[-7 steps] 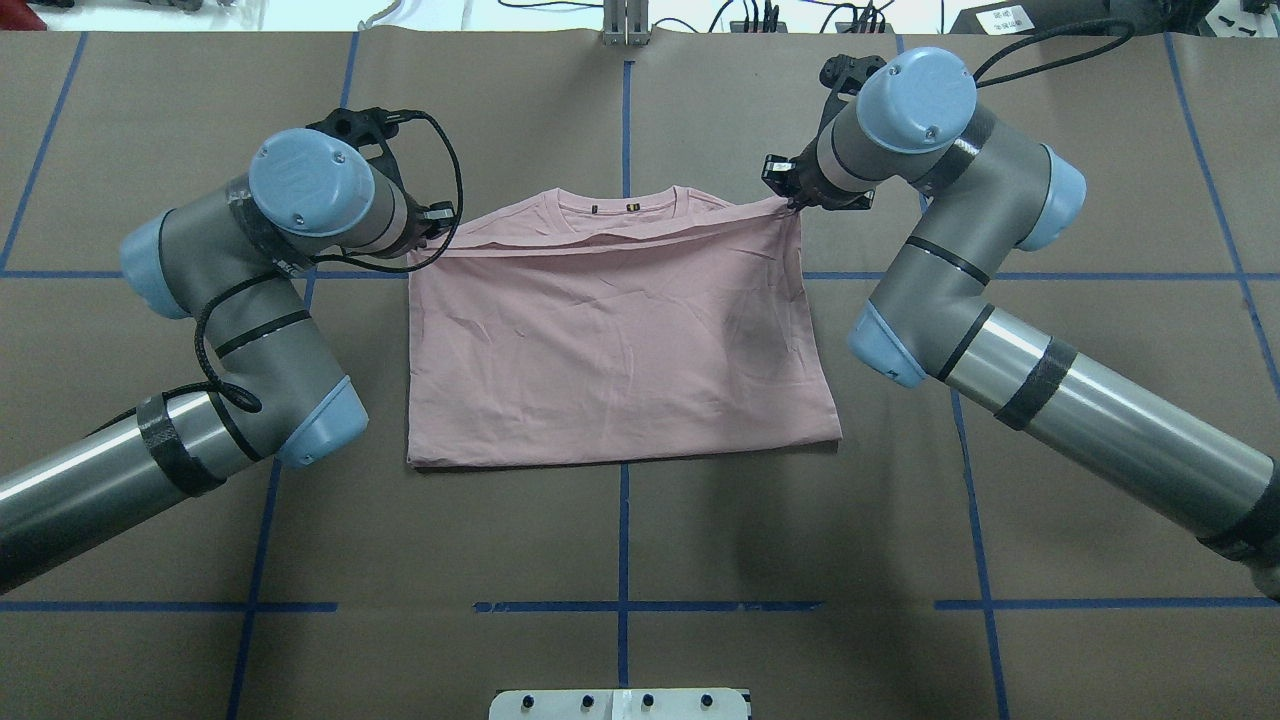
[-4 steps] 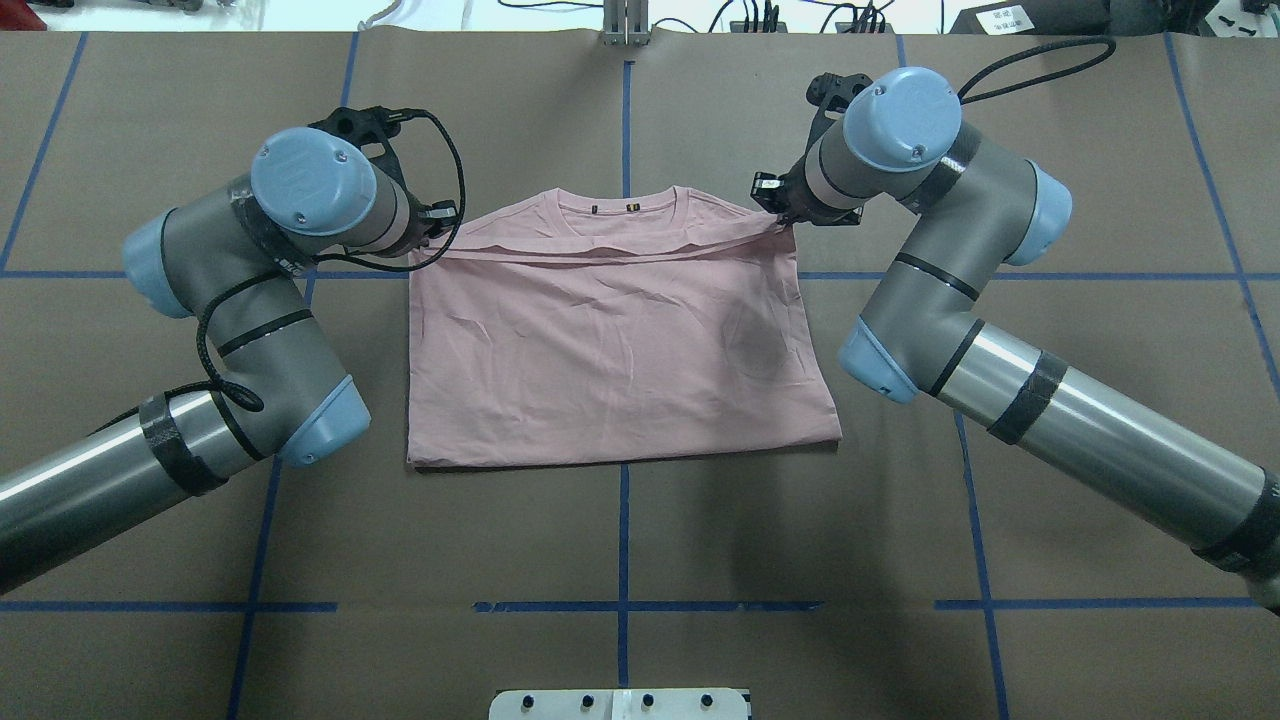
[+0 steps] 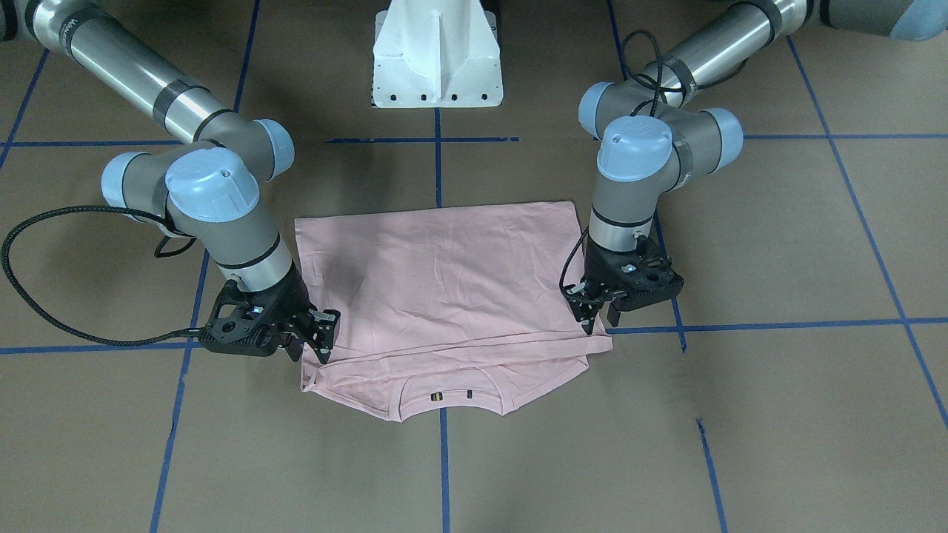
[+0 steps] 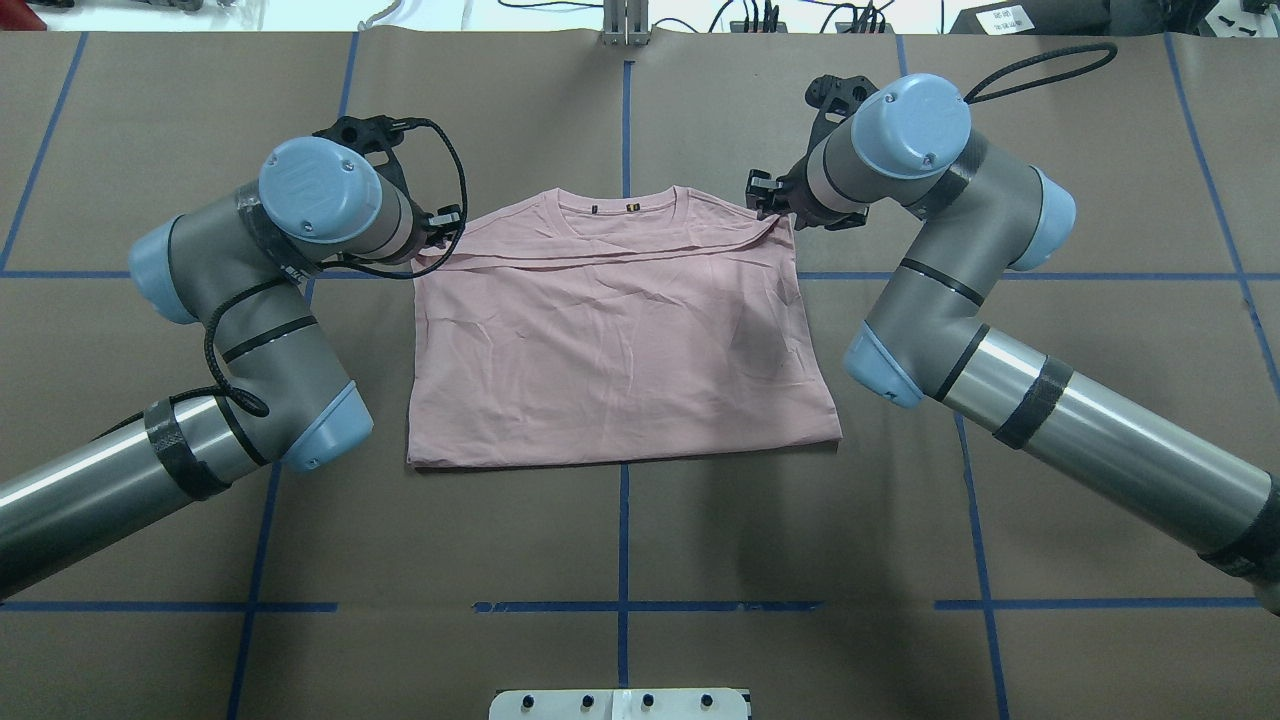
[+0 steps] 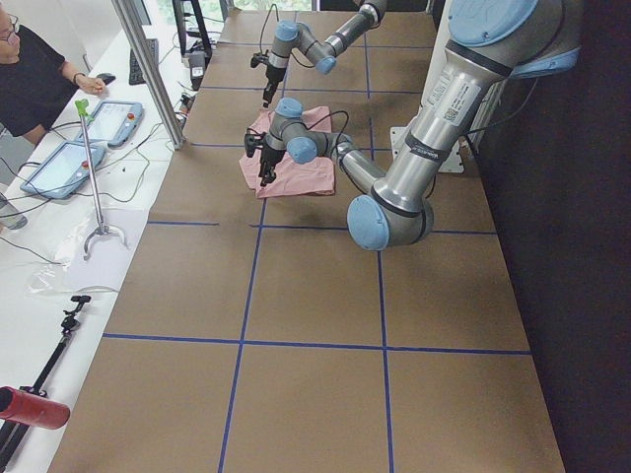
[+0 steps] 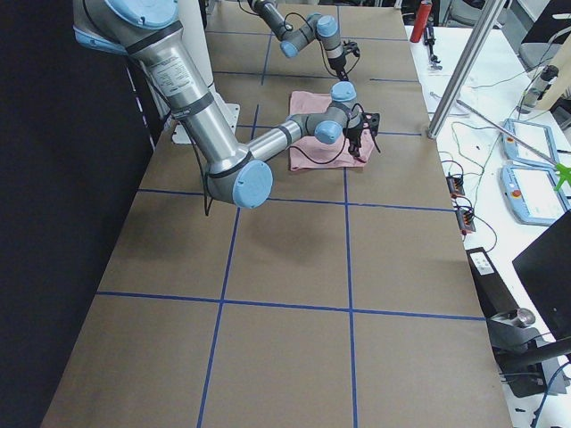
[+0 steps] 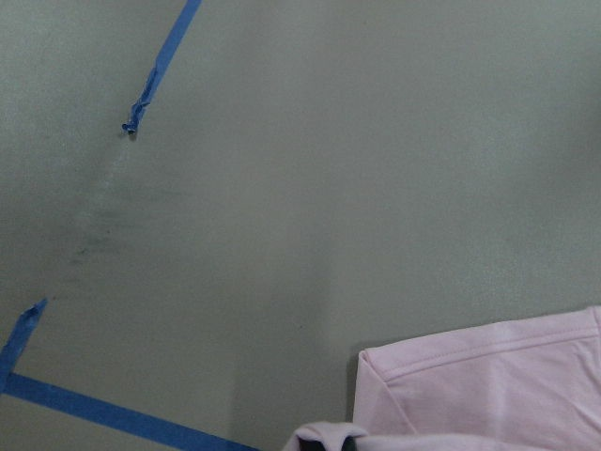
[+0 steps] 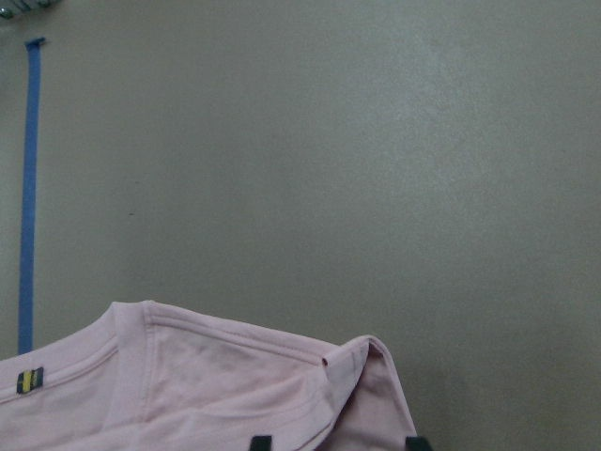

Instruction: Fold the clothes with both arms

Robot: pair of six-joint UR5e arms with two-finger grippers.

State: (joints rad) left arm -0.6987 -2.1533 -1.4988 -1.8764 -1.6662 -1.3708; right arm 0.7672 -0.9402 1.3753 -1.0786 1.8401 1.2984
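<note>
On the left of the overhead view, the left gripper [image 4: 438,232] sits low at the far left corner of the pink T-shirt [image 4: 610,340]. Its jaws are opening to release the folded-over hem corner, and its wrist camera shows a bit of pink cloth bunched at the bottom edge of that picture. The release seems meant to leave the hem across the body near the collar.

At the middle of the brown tabletop [image 4: 620,540], the T-shirt lies doubled, plain side up, its fold line along the near edge. Its long axis runs left to right, and the ribbed collar [image 4: 617,207] points to the far side, away from the robot, peeking out past the carried hem.

Further right, the right gripper [image 4: 775,210] releases the other hem corner, jaws opening on the cloth, just beside the collar's right shoulder. Releasing both corners level leaves the hem straight between them, so I judge the layer should land square rather than skewed.
</note>
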